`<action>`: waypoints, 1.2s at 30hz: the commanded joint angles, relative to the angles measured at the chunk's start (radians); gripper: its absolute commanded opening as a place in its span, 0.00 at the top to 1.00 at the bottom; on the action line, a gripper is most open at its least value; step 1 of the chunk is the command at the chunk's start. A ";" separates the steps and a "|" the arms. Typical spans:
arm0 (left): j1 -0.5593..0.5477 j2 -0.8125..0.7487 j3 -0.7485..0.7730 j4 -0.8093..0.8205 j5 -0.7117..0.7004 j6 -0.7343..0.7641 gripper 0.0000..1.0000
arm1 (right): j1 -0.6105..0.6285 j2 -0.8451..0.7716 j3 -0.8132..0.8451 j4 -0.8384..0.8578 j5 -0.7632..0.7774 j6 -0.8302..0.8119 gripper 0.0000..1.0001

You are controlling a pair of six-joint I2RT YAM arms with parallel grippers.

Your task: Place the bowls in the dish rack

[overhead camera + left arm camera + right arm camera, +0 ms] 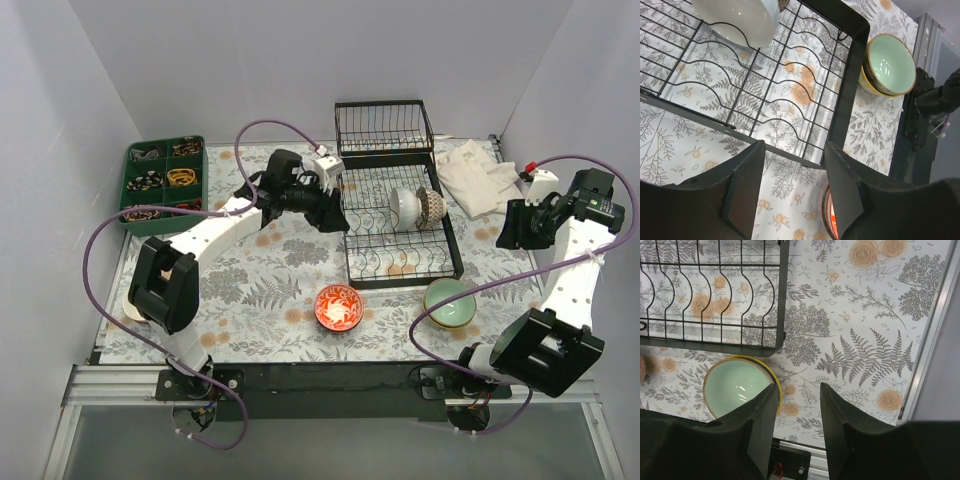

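Holds the left gripper [338, 218] in the air at the left edge of the rack [455, 255], fingers [742, 192] partly open, nothing between them. Looks down, from the left wrist, through that gap onto the rack's near rail and the flowered tablecloth [250, 270] under it. Catches a sliver of the red bowl [338, 306] at the bottom of that view, just by the right finger.

Holds the right gripper [512, 232] off the table, right of the rack and apart from it, fingers [840, 427] likewise partly open and empty. Shows, from the right wrist, the green bowl [450, 303] below, partly hidden behind the left finger.

Finds two bowls in the rack: a white bowl [404, 206] and a lattice bowl [432, 205], both on edge, side by side among the prongs, toward the right side of the middle rows. Cannot tell whether they touch.

Finds three more on the tablecloth, all upright: the red one near the rack's near left corner but apart from it, the green one, stacked in a yellow one, just beside the near right corner.

Shows a green tray [204, 175] at the far left, compartments filled with things too small to tell, and a white towel [480, 175] crumpled just right of the rack's tall basket end.
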State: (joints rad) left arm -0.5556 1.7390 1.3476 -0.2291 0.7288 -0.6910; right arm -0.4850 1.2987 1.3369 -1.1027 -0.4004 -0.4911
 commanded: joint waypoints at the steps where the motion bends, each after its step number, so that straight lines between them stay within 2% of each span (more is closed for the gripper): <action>1: -0.029 -0.084 0.076 -0.312 0.066 0.289 0.50 | -0.006 -0.033 0.030 0.017 -0.078 -0.067 0.51; 2: -0.036 -0.117 0.071 -0.363 0.063 0.388 0.49 | -0.006 -0.042 0.022 0.017 -0.090 -0.078 0.50; 3: -0.043 -0.142 0.036 -0.444 0.061 0.424 0.48 | -0.006 -0.062 0.006 0.020 -0.095 -0.087 0.49; 7: -0.078 -0.265 -0.056 -0.593 0.008 0.548 0.45 | -0.006 -0.096 -0.033 0.029 -0.133 -0.113 0.48; 10: -0.076 -0.320 -0.070 -0.694 -0.142 0.587 0.44 | -0.006 -0.107 -0.059 0.033 -0.172 -0.107 0.47; 11: -0.075 -0.338 -0.079 -0.707 -0.298 0.578 0.44 | -0.006 -0.107 -0.065 0.035 -0.185 -0.104 0.47; 13: -0.019 -0.364 -0.100 -0.781 -0.367 0.628 0.44 | -0.006 -0.104 -0.074 0.038 -0.199 -0.101 0.47; 15: 0.008 -0.384 -0.108 -0.876 -0.387 0.685 0.44 | -0.006 -0.107 -0.084 0.049 -0.207 -0.104 0.47; 17: 0.005 -0.447 -0.116 -0.926 -0.332 0.777 0.45 | -0.006 -0.105 -0.087 0.053 -0.215 -0.109 0.47; 18: 0.003 -0.479 -0.123 -0.911 -0.256 0.812 0.43 | -0.006 -0.104 -0.085 0.052 -0.216 -0.118 0.47; 20: -0.059 -0.568 -0.183 -0.845 -0.250 0.847 0.40 | -0.006 -0.101 -0.084 0.055 -0.225 -0.132 0.47; 23: -0.171 -0.599 -0.249 -0.762 -0.269 0.918 0.37 | -0.006 -0.099 -0.076 0.055 -0.238 -0.167 0.46; 28: -0.329 -0.478 -0.222 -0.655 -0.256 0.894 0.36 | -0.004 -0.087 -0.077 0.050 -0.273 -0.182 0.46; 31: -0.415 -0.405 -0.214 -0.549 -0.301 0.803 0.36 | -0.004 -0.088 -0.068 0.043 -0.267 -0.161 0.46; 33: -0.452 -0.389 -0.264 -0.454 -0.338 0.757 0.36 | -0.004 -0.108 -0.076 0.041 -0.276 -0.152 0.46; 36: -0.544 -0.378 -0.344 -0.374 -0.394 0.775 0.36 | -0.003 -0.137 -0.091 0.026 -0.270 -0.165 0.46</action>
State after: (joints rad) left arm -1.0138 1.3781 1.0779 -0.7502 0.4080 0.1040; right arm -0.4850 1.2083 1.2472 -1.0706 -0.6399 -0.6498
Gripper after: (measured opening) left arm 0.640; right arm 0.541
